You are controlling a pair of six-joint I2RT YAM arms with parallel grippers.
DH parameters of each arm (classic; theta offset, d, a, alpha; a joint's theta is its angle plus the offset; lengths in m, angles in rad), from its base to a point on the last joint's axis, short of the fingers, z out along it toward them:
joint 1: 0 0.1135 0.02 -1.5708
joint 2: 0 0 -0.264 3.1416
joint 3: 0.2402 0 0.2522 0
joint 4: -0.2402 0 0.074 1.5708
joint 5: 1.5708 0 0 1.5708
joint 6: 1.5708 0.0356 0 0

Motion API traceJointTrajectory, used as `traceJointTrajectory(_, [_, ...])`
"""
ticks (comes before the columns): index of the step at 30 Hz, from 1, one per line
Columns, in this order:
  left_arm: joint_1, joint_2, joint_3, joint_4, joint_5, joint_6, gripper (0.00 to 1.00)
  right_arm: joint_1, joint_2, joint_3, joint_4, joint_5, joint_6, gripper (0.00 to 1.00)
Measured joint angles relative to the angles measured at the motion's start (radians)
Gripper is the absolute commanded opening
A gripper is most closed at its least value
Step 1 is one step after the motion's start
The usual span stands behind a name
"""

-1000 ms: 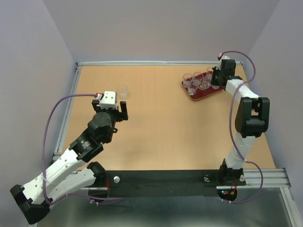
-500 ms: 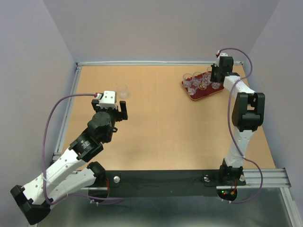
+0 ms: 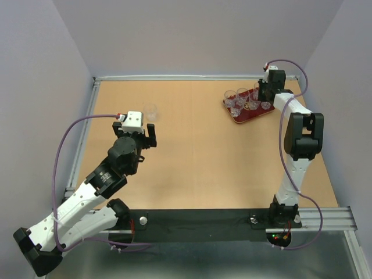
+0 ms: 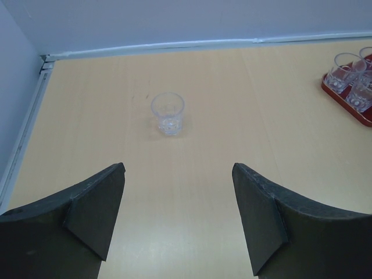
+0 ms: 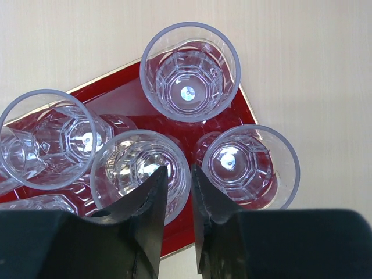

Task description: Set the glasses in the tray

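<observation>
A: Left side first. The left gripper (image 4: 177, 218) hovers over the wooden table (image 4: 232, 139), its two dark fingers (image 4: 96, 218) spread wide with nothing at all between them.

B: And dead ahead of it, the lone glass (image 4: 168, 113)! Upright, clear, standing on bare wood toward the far left of the table, apart from those fingertips.

A: Nowhere near the tray (image 5: 119, 96), that one. The dark-red tray sits at the far right of the table, well apart from it.

B: Which is where the right gripper (image 5: 179, 177) is, pointing down over a crowd of glasses (image 3: 249, 104). I count at least five upright on the red (a couple are cut off by the frame edge, so no firm total).

A: Look at the jaws there: only a narrow slit between them, barely parted.

B: And the wall of the middle glass (image 5: 125, 165) runs right through that slit. One finger is inside its mouth, the other outside, squeezed between it and the neighbouring glass (image 5: 250, 165).

A: Is it pinching that wall?

B: Can't tell from here, because the pads are hidden below the rim. What is plain is that the middle glass sits level with the others within the tray's outline, rim almost touching its neighbour's. A third glass (image 5: 190, 71) stands beyond them by the tray's corner, and a fourth glass (image 5: 49, 136) is alongside.
</observation>
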Motion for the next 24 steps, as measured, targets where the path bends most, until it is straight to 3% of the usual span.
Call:
traceJointTrajectory(14, [0.006, 0.009, -0.001, 0.000, 0.010, 0.000, 0.86, 0.000, -0.009, 0.000, 0.000, -0.021, 0.001, 0.29])
traceJointTrajectory(24, [0.018, 0.013, -0.001, 0.000, 0.025, 0.000, 0.88, 0.000, -0.114, -0.001, 0.001, -0.043, 0.009, 0.29])
